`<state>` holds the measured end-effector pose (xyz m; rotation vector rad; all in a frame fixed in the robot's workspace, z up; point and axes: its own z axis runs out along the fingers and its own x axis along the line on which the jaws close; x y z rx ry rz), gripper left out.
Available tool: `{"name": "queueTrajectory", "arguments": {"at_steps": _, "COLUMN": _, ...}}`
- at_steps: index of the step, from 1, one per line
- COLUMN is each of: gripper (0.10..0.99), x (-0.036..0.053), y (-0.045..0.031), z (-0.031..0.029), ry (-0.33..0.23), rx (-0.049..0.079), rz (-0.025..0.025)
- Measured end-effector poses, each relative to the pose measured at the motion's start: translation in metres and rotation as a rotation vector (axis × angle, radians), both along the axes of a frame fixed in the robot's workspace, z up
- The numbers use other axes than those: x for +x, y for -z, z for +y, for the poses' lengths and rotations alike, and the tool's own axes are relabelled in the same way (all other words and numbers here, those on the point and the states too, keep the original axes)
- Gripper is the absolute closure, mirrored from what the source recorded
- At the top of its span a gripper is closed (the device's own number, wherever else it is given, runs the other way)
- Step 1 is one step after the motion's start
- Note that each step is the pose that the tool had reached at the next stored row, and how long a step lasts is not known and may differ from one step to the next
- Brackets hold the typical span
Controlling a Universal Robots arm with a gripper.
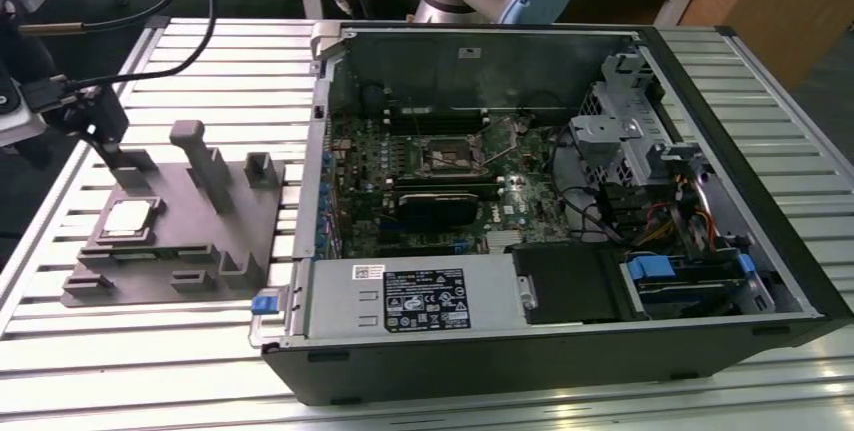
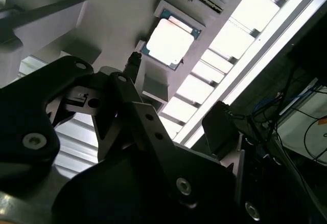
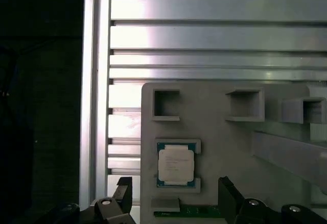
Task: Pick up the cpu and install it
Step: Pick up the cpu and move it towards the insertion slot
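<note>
The cpu point(image 3: 176, 165) lies flat in a shallow seat of the grey fixture plate point(image 3: 219, 137), close to the plate's edge that faces the near edge of the slatted table point(image 1: 200, 41), on the exterior view's left. Low lips of the seat hold two opposite edges of the chip, probably so that it cannot slide, and its other two edges are free. The gripper point(image 3: 175, 185) hangs above this seat with its silvery top in sight in both wrist views. Its fingers point(image 3: 122, 196) stand wide apart, wider than the chip, one on each free side, and they hold nothing. I judge that this alignment is on purpose, so the pads can meet the free edges and not the lips. Nothing stands directly over the chip, so the way down looks open. On the plate the grey posts point(image 1: 187, 136) rise on the side toward the computer case point(image 1: 561, 351), near the chip but apart from it, and they limit the room on that side. The case lies open just beside the plate, near the table's other side. Its black socket point(image 1: 447, 156) sits in the middle of the motherboard, well apart from the chip, and the case walls stand around it, so the free access is from above.
</note>
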<state>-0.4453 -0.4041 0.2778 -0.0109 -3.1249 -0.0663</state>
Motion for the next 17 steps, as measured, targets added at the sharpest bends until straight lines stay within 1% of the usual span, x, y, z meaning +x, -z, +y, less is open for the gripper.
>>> {"name": "queueTrajectory", "arguments": {"at_steps": 8, "gripper": 0.325, "x": 0.0000, "y": 0.0086, "z": -0.0004, "ry": -0.002, "rx": 0.000, "rz": 0.0000}}
{"name": "queueTrajectory", "arguments": {"at_steps": 13, "gripper": 0.325, "x": 0.0009, "y": 0.0174, "z": -0.0005, "ry": -0.002, "rx": 0.000, "rz": 0.0002}}
{"name": "queueTrajectory", "arguments": {"at_steps": 17, "gripper": 0.325, "x": 0.0012, "y": 0.0246, "z": -0.0019, "ry": -0.003, "rx": 0.001, "rz": 0.0001}}
